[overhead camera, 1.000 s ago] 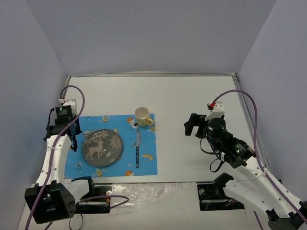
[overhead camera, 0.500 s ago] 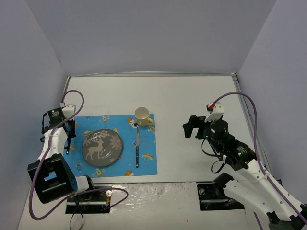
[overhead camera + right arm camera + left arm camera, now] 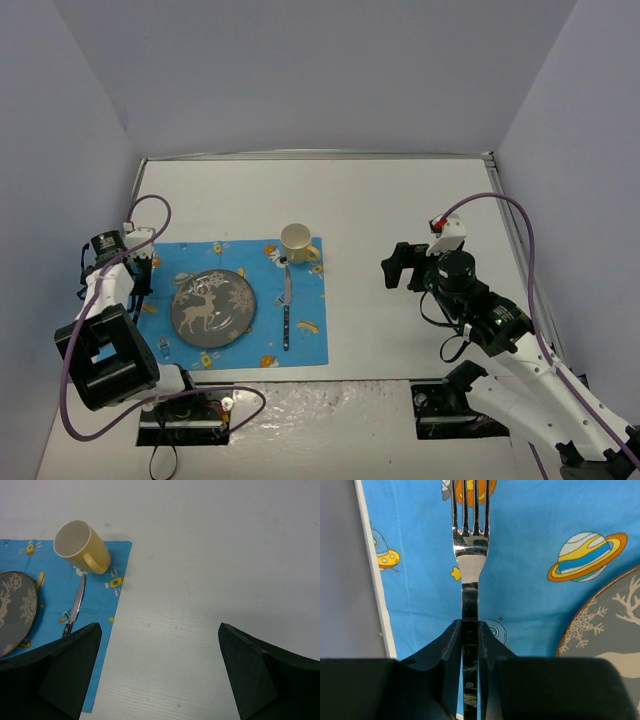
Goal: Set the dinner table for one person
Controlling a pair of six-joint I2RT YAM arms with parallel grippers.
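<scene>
At the far left, the left gripper (image 3: 470,630) is closed on the handle of a fork (image 3: 470,555). Its two fingers pinch the thin handle from both sides, and the tines point away from the wrist. The fork hangs over the left strip of the blue placemat (image 3: 300,345), between the edge of the cloth and the rim of the plate (image 3: 213,307). I cannot tell if it already touches the cloth. The placemat lies on the dinner table (image 3: 400,200), in its left half, near the front edge. To the right of the plate a knife (image 3: 286,310) lies straight on the cloth, and a yellow mug (image 3: 297,241) stands at the far right corner of the placemat, just beyond the knife's tip. It seems the step in hand is to lay the fork, and it looks like the last piece of the setting. To do it well, the arm should bring the fork down flat and parallel to the knife. It should stay fully on the blue strip, clear of the plate's rim. The fingers should open only when the fork rests, and then the arm should rise straight up so the fork is not dragged. Further right, over the bare table, the right gripper (image 3: 158,627) hovers with its jaws wide apart and holds nothing.
</scene>
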